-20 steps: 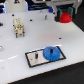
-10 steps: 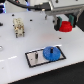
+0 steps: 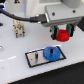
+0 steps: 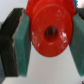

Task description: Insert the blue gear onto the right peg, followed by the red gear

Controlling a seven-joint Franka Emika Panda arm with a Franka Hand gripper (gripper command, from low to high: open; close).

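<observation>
While clamped between teal pads [image 4: 22, 42] of hand [image 3: 62, 36], red gear [image 3: 63, 36] hangs above white worktop [image 3: 15, 67], off the exterior view's right of plate and clear of it. Wrist view: red gear [image 4: 50, 34] faces camera, centre hole dark, pads pressing both flanks. Blue gear [image 3: 51, 53] lies flat on right half of grey, black-edged plate [image 3: 35, 59], covering right peg position; peg itself discernible in gear's centre hole. Left peg [image 3: 37, 56] stands bare. Small beige fixture [image 3: 19, 28] sits on worktop, well apart at far side.
</observation>
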